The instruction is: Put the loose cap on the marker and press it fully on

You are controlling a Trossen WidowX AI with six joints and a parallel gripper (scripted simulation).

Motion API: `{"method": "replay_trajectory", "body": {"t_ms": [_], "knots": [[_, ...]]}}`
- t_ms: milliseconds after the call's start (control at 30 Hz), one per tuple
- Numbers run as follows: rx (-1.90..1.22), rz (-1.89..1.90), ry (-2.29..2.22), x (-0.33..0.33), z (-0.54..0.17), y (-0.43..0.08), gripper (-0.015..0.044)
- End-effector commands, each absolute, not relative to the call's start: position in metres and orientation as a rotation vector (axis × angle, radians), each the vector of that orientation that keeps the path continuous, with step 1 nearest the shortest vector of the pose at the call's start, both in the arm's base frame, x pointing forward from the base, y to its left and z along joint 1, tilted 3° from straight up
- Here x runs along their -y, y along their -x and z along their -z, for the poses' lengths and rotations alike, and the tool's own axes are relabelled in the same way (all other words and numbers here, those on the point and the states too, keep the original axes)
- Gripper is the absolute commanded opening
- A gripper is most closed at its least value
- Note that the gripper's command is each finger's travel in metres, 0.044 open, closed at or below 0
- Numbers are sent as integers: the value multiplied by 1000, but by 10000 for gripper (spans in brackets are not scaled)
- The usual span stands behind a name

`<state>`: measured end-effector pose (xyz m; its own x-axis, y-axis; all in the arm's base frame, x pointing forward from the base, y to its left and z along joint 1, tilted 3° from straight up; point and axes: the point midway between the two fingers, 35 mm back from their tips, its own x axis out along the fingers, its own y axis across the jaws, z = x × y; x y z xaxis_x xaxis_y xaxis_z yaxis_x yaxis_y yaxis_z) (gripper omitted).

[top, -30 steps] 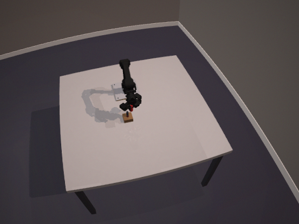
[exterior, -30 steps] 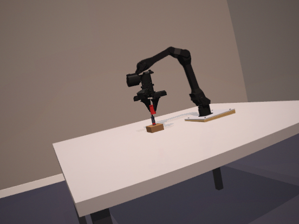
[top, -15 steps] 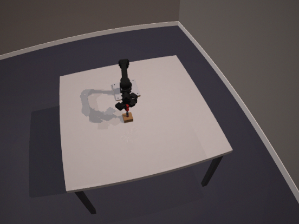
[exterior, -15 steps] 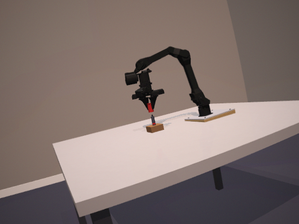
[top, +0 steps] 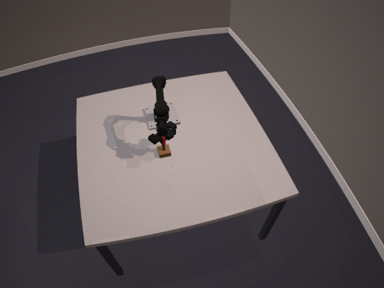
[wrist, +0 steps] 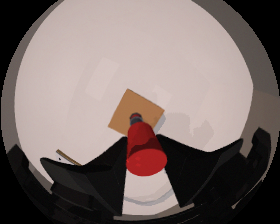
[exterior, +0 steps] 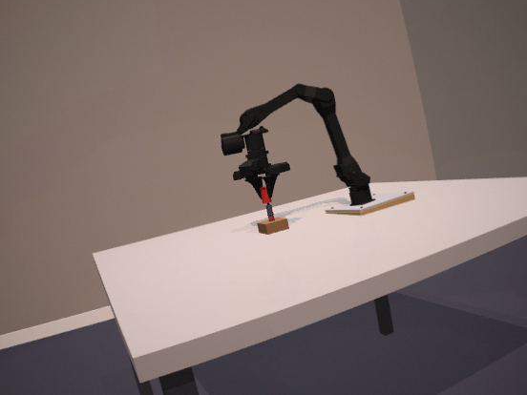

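Observation:
The marker is dark grey with a red band at its foot and stands upright in the brown holder block. My gripper is shut on the red cap. The cap is right above the marker, its lower end close to the marker's tip. Most of the marker shows below the cap in the exterior view. Whether cap and tip touch I cannot tell.
The arm's base stands on a white mounting plate behind the holder block. The white table bears the block and the plate. Walls stand beyond the table.

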<state>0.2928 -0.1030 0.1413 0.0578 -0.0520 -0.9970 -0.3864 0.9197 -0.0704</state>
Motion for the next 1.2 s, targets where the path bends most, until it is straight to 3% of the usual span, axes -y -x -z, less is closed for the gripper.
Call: {"method": "replay_trajectory", "body": {"t_ms": [0,1133,1167], "knots": [[-1504,-270,360,103,-132,-293,0],[-1504,-270,360,104,-102,-293,0],[-1504,-268,362,104,-103,-293,26]]}}
